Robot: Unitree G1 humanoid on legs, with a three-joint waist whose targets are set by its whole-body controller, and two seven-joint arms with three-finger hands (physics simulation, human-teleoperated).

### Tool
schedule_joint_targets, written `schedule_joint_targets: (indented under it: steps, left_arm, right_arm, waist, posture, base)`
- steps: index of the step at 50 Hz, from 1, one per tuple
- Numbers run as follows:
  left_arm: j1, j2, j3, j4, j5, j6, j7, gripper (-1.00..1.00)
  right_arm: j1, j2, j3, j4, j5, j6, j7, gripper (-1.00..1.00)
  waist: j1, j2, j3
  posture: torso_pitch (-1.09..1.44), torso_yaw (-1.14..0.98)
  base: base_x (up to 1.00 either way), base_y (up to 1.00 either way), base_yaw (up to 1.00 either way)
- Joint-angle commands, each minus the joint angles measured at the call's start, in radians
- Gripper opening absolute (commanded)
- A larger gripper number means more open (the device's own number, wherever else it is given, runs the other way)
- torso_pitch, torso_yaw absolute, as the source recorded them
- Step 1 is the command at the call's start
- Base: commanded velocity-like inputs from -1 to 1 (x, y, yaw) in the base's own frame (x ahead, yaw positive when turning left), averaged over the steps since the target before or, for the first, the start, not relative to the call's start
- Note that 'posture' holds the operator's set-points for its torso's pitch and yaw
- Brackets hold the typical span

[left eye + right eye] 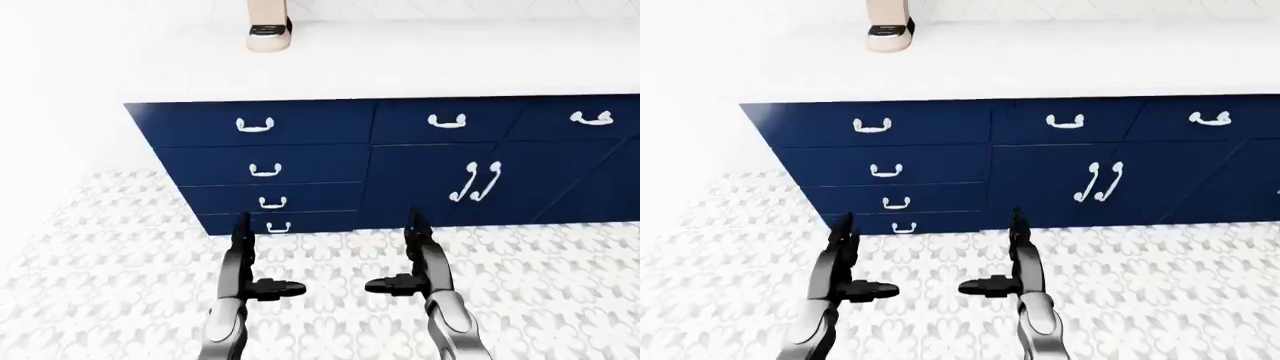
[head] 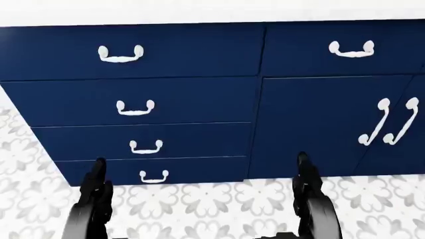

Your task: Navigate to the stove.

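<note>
- Stove: not in any view, so its look and place cannot be told; the approach is judged unfinished.
- Cabinets (image 1: 400,161), navy with white handles, fill the middle of the eye views under a white worktop (image 1: 420,60).
- Beige appliance base (image 1: 268,34) stands on the worktop at top left.
- Left hand (image 1: 258,279) and right hand (image 1: 412,276) hang over the patterned floor (image 1: 110,277), holding nothing; fingers together, thumbs pointing inward toward each other.
- Next move, as a judgement: turn or sidestep along the cabinets until the stove shows, then walk up to it.
</note>
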Motion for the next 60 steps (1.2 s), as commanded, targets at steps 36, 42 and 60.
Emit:
schedule_joint_targets:
  steps: [36, 42, 60]
  left_arm:
    - [-0.086, 0.048, 0.170, -1.052, -0.056, 0.636, 0.033, 1.00]
    - [-0.073, 0.044, 0.168, -1.019, -0.050, 0.605, 0.029, 1.00]
    - [-0.062, 0.039, 0.153, -1.000, -0.028, 0.585, 0.021, 1.00]
  right_arm:
    - [-0.125, -0.051, -0.130, -1.122, 0.080, 0.739, -0.026, 1.00]
    - [-0.098, -0.049, -0.116, -1.104, 0.060, 0.678, -0.007, 1.00]
    - [-0.072, -0.033, -0.116, -1.077, 0.115, 0.656, -0.018, 1.00]
  waist:
    - [0.011, 0.001, -0.078]
    - [0.010, -0.003, -0.068]
    - [-0.003, -0.002, -0.056]
  posture:
    - [0.00, 0.00]
    - [0.00, 0.00]
    - [0.00, 0.00]
  base:
    - [0.00, 0.00, 0.00]
    - [0.00, 0.00, 0.00]
    - [0.00, 0.00, -0.10]
